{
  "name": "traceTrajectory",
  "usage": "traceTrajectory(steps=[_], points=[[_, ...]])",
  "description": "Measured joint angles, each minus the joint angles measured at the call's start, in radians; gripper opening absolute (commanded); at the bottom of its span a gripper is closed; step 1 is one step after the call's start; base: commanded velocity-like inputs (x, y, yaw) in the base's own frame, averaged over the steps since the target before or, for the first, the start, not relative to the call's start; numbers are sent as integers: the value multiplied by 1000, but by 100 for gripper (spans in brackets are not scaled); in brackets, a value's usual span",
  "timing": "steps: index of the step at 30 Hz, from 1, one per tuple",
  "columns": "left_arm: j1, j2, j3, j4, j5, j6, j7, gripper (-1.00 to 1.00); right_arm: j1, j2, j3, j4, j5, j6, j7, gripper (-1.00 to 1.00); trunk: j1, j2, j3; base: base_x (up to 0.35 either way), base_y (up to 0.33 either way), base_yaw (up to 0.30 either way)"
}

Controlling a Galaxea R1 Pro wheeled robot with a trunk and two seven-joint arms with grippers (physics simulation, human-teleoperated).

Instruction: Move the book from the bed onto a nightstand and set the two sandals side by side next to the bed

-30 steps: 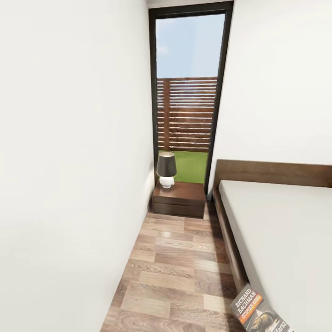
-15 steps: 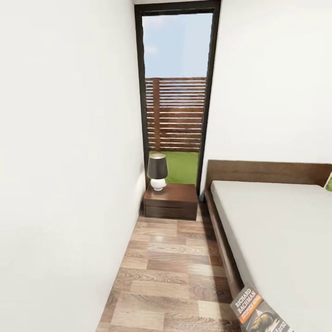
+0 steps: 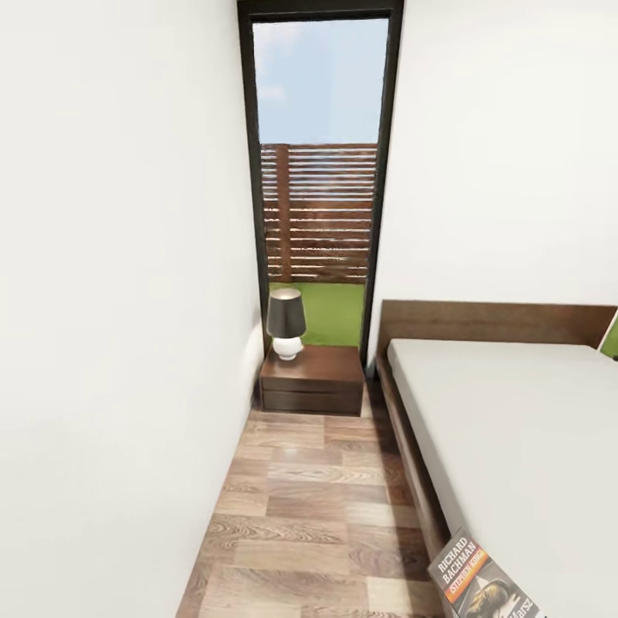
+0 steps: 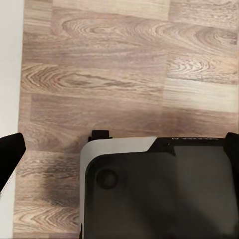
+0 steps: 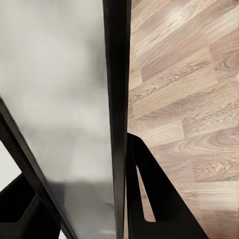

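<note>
a narrow strip of wood-plank floor [image 3: 326,506] ran between the white wall and the bed [image 3: 515,446] toward the nightstand [image 3: 312,379] under the window – the book [image 3: 482,577] was held in my right gripper – whether the left gripper was open i could not tell.

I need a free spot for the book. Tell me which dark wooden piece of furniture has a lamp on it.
The nightstand below the window: the lamp stands on its top. The bed frame is dark wood too, but carries no lamp.
</note>
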Motion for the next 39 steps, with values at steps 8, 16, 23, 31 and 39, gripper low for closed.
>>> traceTrajectory(steps=[8,16,23,31,39], points=[[0,0,-1,0,0,0,0,100,0,0,1,0,0,0,0,-100,0,0,0,325,0,0],[0,0,-1,0,0,0,0,100,0,0,2,0,0,0,-1,-100,0,0,0,325,0,0],[0,0,-1,0,0,0,0,100,0,0,3,0,0,0,0,-100,0,0,0,325,0,-81],[0,-1,-1,0,0,0,0,100,0,0,3,0,0,0,0,-100,0,0,0,325,0,-121],[0,-1,-1,0,0,0,-1,100,0,0,3,0,0,0,0,-100,0,0,0,325,0,-4]])
